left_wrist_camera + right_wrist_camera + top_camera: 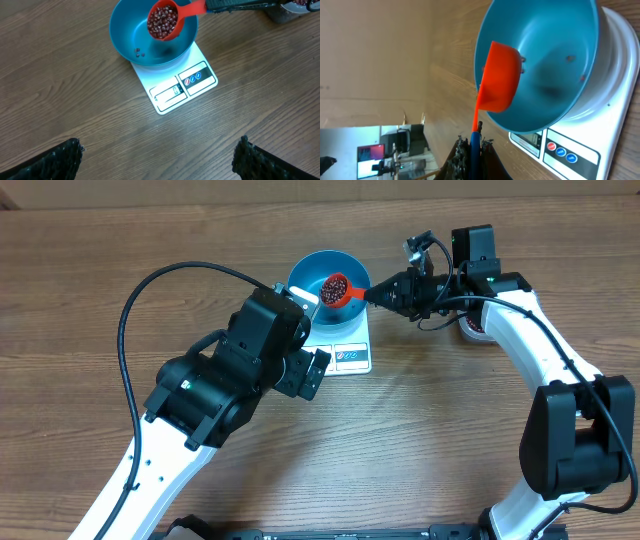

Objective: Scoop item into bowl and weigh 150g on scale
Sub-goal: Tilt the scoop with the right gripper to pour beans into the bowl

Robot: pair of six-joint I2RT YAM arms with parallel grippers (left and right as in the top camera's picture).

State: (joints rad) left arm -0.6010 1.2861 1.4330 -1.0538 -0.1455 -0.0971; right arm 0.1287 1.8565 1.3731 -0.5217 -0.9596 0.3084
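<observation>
The nearest hazard is the left arm. At the bottom corners of the left wrist view its fingers (55,162) are standing wide apart, holding and touching nothing. They are hovering over bare counter (75,100) near the white kitchen scale (145,77). Any drift toward the top of the frame could be nudging the scale and falsifying the weight. The display is too small to read.

Farther up, the blue bowl (125,30) is sitting on the scale with only about 3 loose beans inside. Above it the red scoop (497,77) is hanging level, heaped with red-brown beans (162,21). Its handle is crossing the bowl's upper right rim. A fast or off-centre tip could be sending beans over that rim onto the counter. A knock from the scoop could be shifting the bowl on the scale.

The right arm's fingers (462,162), at the top right, are clamping together on the scoop's handle. A clear tub (285,10) is showing at the corner beyond.
</observation>
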